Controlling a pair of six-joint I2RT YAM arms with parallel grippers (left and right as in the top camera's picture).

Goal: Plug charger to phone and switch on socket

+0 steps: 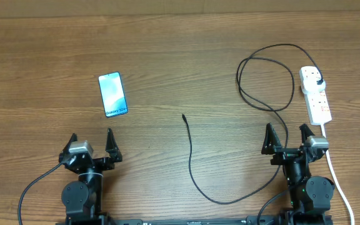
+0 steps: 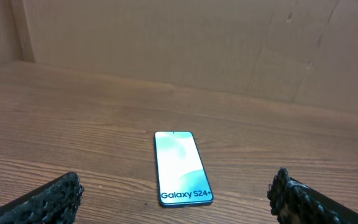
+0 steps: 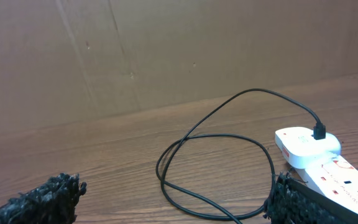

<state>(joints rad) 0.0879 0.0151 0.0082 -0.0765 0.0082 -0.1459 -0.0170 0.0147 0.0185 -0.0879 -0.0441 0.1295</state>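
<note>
Overhead view: over the table (image 1: 180,44), I read left gripper (image 1: 92,136) and right gripper (image 1: 286,129) fully spread, holding nothing. Socket (image 1: 315,95) lies ahead-right of the right gripper, with the charger (image 1: 190,156) plugged in. Phone (image 1: 112,94) lies ahead of the left gripper. Connector tip (image 1: 184,116) lies free between both grippers.

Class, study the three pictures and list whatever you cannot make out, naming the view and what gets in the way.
- Power strip switches: too small in the overhead view. In the right wrist view the strip is cut off by the frame edge and the right claw.
- Cable tip: too small overhead to tell its connector type.
- Phone charging port: not visible in the left wrist view, too small overhead.
</note>
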